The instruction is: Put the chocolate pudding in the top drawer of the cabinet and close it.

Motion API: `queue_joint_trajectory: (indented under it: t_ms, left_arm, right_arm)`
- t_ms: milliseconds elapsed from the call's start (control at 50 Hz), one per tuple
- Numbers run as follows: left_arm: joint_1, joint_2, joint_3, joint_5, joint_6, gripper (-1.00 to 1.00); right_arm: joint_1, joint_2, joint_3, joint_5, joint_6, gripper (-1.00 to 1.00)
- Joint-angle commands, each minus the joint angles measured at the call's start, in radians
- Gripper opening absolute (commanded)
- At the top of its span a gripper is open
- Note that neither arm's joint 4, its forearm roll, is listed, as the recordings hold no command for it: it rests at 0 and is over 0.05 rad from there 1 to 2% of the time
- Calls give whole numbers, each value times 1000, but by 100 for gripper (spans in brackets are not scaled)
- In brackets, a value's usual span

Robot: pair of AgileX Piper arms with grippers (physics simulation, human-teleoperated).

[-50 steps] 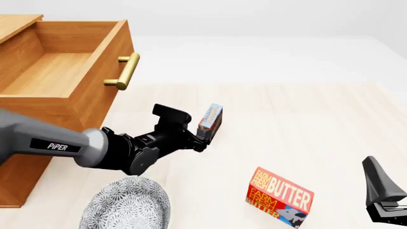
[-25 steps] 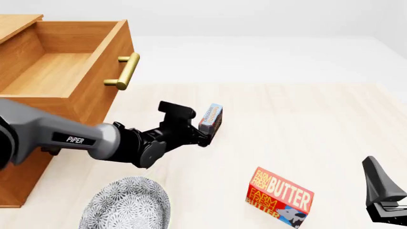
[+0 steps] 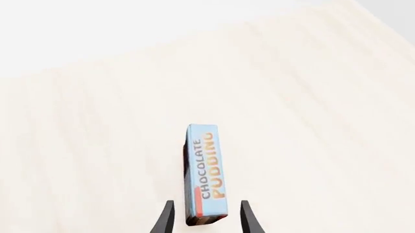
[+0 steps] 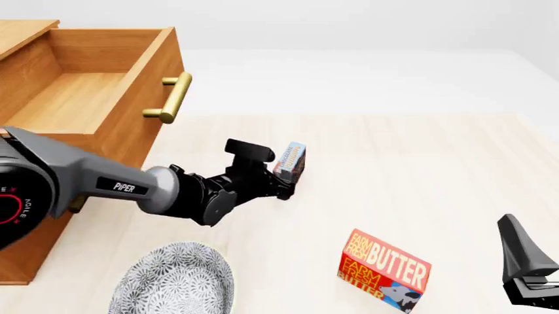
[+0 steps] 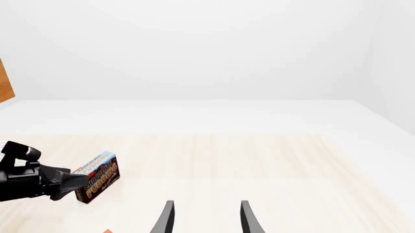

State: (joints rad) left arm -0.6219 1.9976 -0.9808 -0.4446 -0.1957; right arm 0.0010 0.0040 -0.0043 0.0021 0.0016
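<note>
The chocolate pudding (image 4: 290, 160) is a small thin box standing on its long edge on the table, right of the cabinet (image 4: 26, 258). It also shows in the left wrist view (image 3: 206, 170) and the right wrist view (image 5: 98, 177). My left gripper (image 4: 283, 182) is open, its fingertips (image 3: 167, 213) on either side of the box's near end, apart from it. The top drawer (image 4: 78, 98) is pulled out, and nothing shows inside it; its brass handle (image 4: 171, 98) faces right. My right gripper (image 4: 528, 273) is open and empty at the front right (image 5: 206, 204).
A red butter box (image 4: 383, 269) lies at the front, right of centre. A grey patterned plate (image 4: 175, 280) sits at the front, below my left arm. The cabinet's edge shows in the right wrist view (image 5: 5, 80).
My left arm has reached further forward and lower, bringing the open gripper up to the pudding's near end. The pudding and the right arm have not moved.
</note>
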Motion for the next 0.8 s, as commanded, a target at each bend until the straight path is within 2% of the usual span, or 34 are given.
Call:
queue_joint_trajectory:
  t_ms: [20,740,760,800]
  left_arm:
    - [-5,35,-29,5,-10,100]
    - [0,69,-67,31,-32,100]
    - [3,70,-67,31,-30,-100]
    - [5,70,-67,32,-26,-100]
  right_arm:
    - [0,0,0,0,0,100]
    - [0,0,0,0,0,100]
    - [0,0,0,0,0,100]
    - [0,0,0,0,0,100]
